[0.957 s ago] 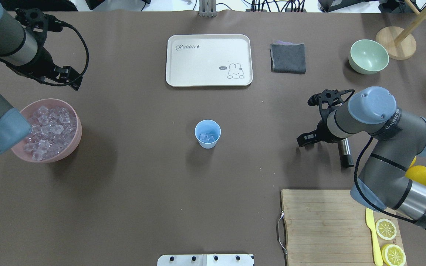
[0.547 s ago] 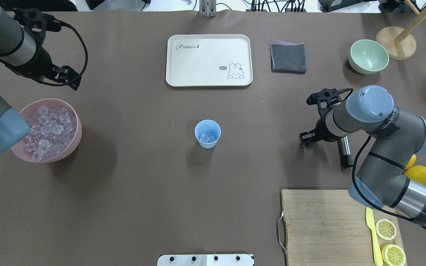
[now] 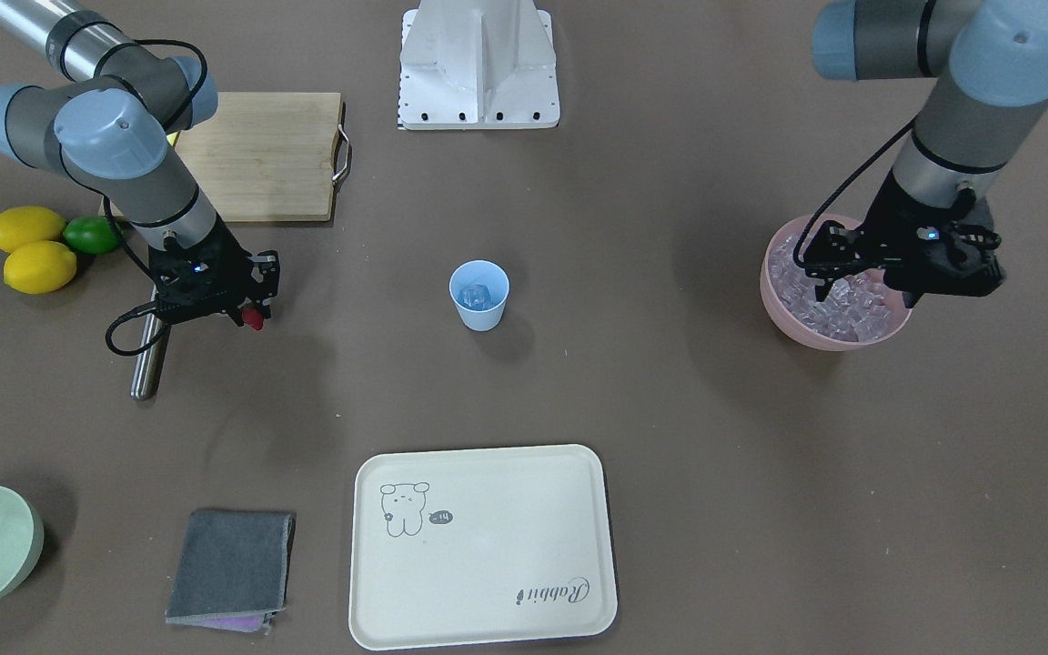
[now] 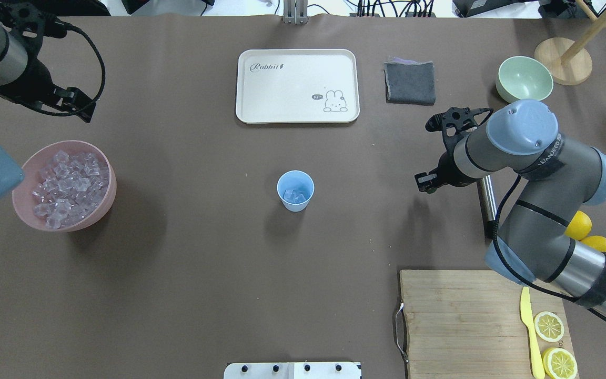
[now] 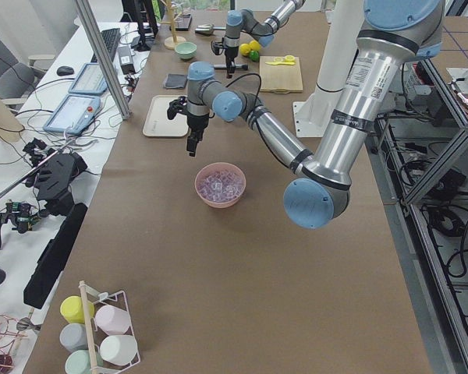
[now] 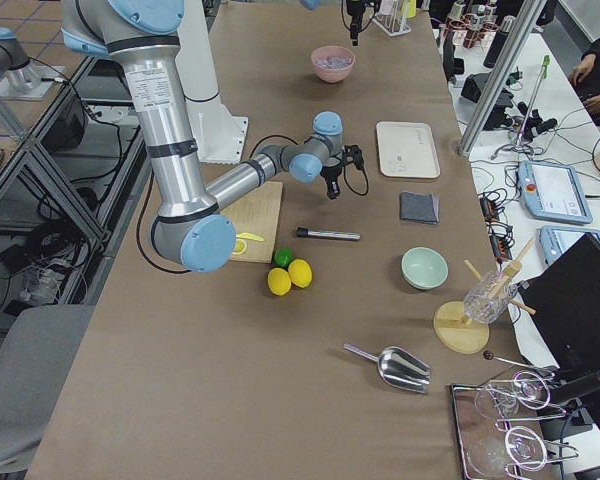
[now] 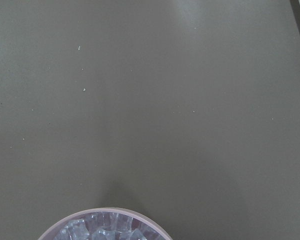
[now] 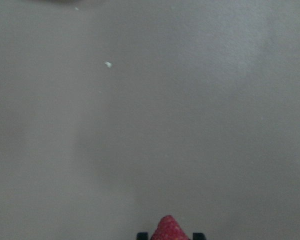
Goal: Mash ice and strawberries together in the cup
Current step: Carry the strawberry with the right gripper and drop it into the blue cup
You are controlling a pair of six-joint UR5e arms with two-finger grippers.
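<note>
Strawberry [image 3: 254, 318] pinched betw. right fingers [image 3: 242, 310], closed on it above counter [image 3: 579, 382]. Cup [image 4: 295, 190] w/ ice [image 4: 294, 196] sits well apart from them. Left fingers [image 3: 908, 273] near pink bowl [image 3: 806, 335], open. Risk: off-centre release could bounce berry off rim, tipping cup.

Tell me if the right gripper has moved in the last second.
Yes. The right gripper shifted away from the cutting board, toward the grey cloth.

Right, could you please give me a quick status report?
Right gripper shut on strawberry, short of cup. Left gripper by pink bowl, open. Cup holds ice. Path between bare.
</note>
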